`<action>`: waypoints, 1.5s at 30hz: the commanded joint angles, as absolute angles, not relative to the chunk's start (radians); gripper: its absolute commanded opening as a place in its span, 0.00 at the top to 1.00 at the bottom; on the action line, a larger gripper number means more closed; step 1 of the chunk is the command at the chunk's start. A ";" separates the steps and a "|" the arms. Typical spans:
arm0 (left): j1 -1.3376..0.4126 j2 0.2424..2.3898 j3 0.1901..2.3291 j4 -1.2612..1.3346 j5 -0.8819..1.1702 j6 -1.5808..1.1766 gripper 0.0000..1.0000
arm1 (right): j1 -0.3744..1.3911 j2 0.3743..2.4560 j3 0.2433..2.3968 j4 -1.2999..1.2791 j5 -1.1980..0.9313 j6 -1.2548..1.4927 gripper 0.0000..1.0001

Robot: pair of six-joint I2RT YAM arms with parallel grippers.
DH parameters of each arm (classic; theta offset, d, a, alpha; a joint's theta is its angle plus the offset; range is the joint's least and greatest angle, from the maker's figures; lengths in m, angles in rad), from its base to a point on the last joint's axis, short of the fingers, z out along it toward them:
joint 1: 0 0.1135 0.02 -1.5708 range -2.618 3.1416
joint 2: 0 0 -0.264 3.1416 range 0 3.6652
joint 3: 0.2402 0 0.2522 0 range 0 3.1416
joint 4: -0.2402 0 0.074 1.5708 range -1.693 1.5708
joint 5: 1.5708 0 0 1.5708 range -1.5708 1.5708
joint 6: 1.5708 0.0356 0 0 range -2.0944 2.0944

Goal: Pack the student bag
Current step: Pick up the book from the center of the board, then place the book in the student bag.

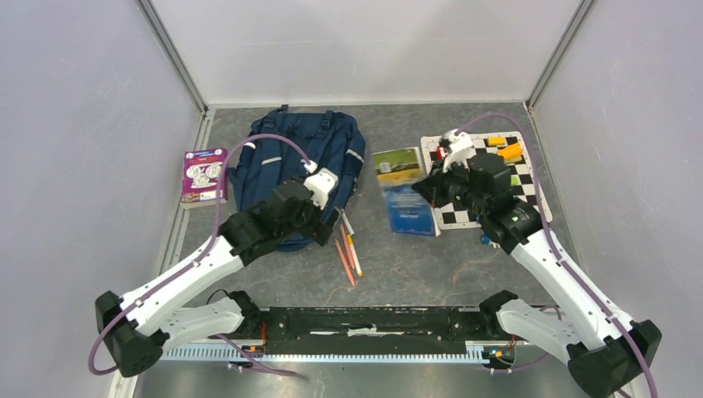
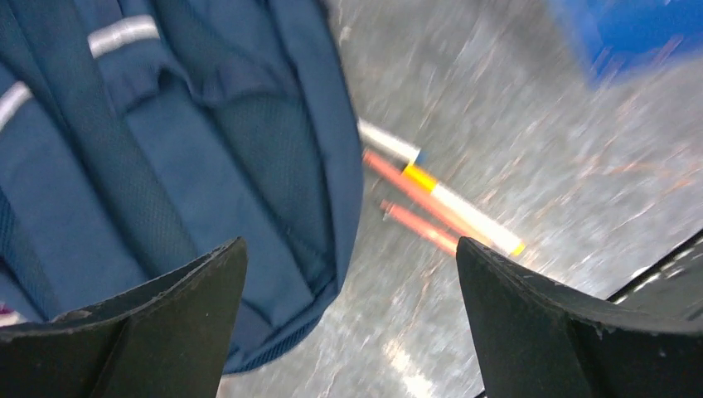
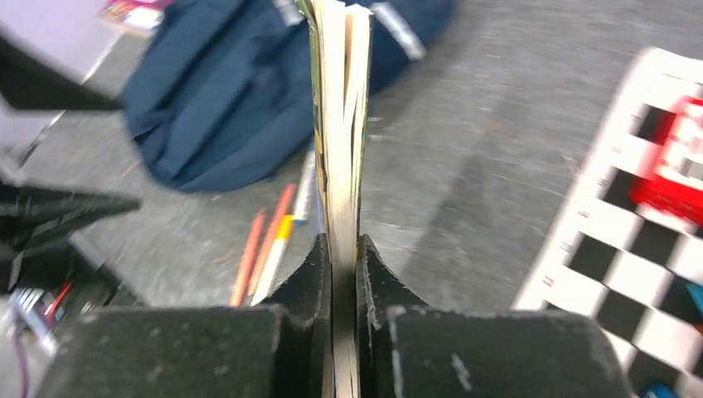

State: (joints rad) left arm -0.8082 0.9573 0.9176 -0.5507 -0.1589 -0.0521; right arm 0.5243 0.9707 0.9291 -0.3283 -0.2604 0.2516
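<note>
The navy student bag (image 1: pixel 286 162) lies flat at the back left of the table, and it also fills the left of the left wrist view (image 2: pixel 166 166). My left gripper (image 1: pixel 332 222) hangs open over the bag's lower right edge, with nothing between its fingers (image 2: pixel 166 323). To the right, several pencils and pens (image 1: pixel 348 249) lie loose on the table beside the bag. My right gripper (image 3: pixel 344 249) is shut on the page edge of a book (image 3: pixel 338 124). That book has a blue and green cover (image 1: pixel 402 199) and is held up above the table's middle.
A purple book (image 1: pixel 204 174) lies left of the bag against the left wall. A black and white chequered mat (image 1: pixel 464 217) at the back right carries small orange and red items. Black arm bases and a rail run along the near edge.
</note>
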 commanded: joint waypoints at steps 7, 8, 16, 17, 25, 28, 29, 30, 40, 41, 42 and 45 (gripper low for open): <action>-0.810 1.157 0.894 -0.669 -0.348 0.013 0.00 | 0.401 0.891 0.942 -0.385 -0.108 0.327 1.00; -0.810 1.172 0.899 -0.671 -0.354 0.011 0.00 | 0.401 0.886 0.936 -0.384 -0.114 0.330 1.00; -0.821 1.297 0.926 -0.674 -0.343 -0.012 0.00 | 0.400 0.858 0.878 -0.349 -0.165 0.372 1.00; -0.820 1.317 0.934 -0.681 -0.341 -0.030 0.00 | 0.400 0.853 0.872 -0.346 -0.165 0.377 1.00; -0.831 1.462 0.992 -0.736 -0.450 -0.088 0.00 | 0.400 0.818 0.866 -0.359 -0.159 0.371 1.00; -0.831 1.498 1.006 -0.755 -0.491 -0.100 0.03 | 0.400 0.812 0.866 -0.363 -0.161 0.373 1.00; -0.831 1.500 1.006 -0.755 -0.500 -0.100 0.11 | 0.400 0.810 0.864 -0.363 -0.163 0.375 1.00; -0.831 1.499 1.006 -0.755 -0.509 -0.102 0.22 | 0.400 0.805 0.863 -0.364 -0.163 0.377 1.00; -0.836 1.355 1.135 -0.676 -0.618 -0.026 0.88 | 0.400 0.725 0.771 -0.355 -0.144 0.454 1.00; -0.836 1.342 1.155 -0.653 -0.629 -0.004 0.91 | 0.400 0.731 0.751 -0.335 -0.180 0.476 1.00; -0.836 1.329 1.177 -0.631 -0.643 0.028 0.92 | 0.400 0.742 0.733 -0.315 -0.214 0.506 1.00; -0.836 1.309 1.232 -0.556 -0.666 0.100 0.95 | 0.413 0.771 0.659 -0.221 -0.311 0.600 1.00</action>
State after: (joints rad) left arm -0.8371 1.3746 1.1206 -0.7456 -0.5655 -0.0238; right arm 0.3992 0.7460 0.7208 -0.3885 -0.1791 0.4610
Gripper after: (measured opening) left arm 0.083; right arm 0.082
